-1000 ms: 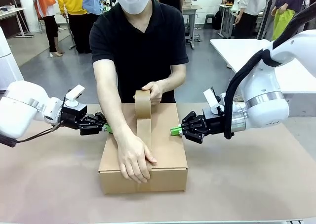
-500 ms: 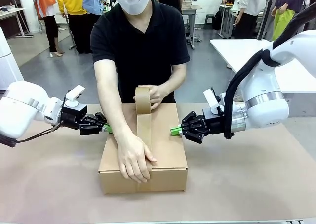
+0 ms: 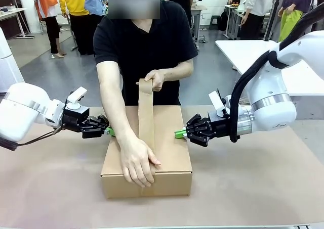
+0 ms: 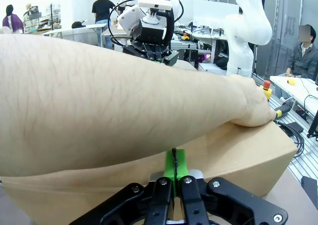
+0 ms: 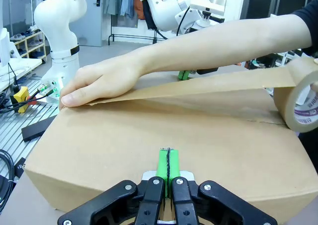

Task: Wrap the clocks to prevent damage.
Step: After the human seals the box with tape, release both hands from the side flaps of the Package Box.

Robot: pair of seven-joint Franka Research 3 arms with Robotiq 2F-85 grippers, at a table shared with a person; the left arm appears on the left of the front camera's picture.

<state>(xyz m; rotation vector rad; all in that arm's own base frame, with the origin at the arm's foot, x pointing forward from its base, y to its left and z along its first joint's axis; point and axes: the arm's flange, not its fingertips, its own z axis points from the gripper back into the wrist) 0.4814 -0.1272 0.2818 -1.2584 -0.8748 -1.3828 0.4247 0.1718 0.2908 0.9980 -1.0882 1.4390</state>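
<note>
1 closed brown cardboard box (image 3: pixel 152 153) sits in the middle of the tan paper-covered table (image 3: pixel 263 188), its near edge well back from the table's front edge. Bare table stretches wide on both sides of it, past each arm and out to the corners. No clock can be seen; whether any lies inside the box cannot be told.

The 2 grippers flank the box. The left gripper (image 3: pixel 108 131) comes in level from the left, its 2 green pads pressed together with nothing between them, tips over the lid just inside the box's left edge. The right gripper (image 3: pixel 178 133) does the same from the right, fingers fully together and empty, tips at the upper right edge of the box. In the right wrist view the green pads (image 5: pixel 168 161) are over the lid just inside its near rim.

1 person stands at the far side. 1 hand (image 3: pixel 136 161) presses the free end of a strip of brown paper tape (image 3: pixel 146 118) down over the near top edge of the box. The other hand (image 3: pixel 155 80) holds the 1 roll of brown tape (image 5: pixel 303 98) above the far edge, the strip running taut up from the lid.
</note>
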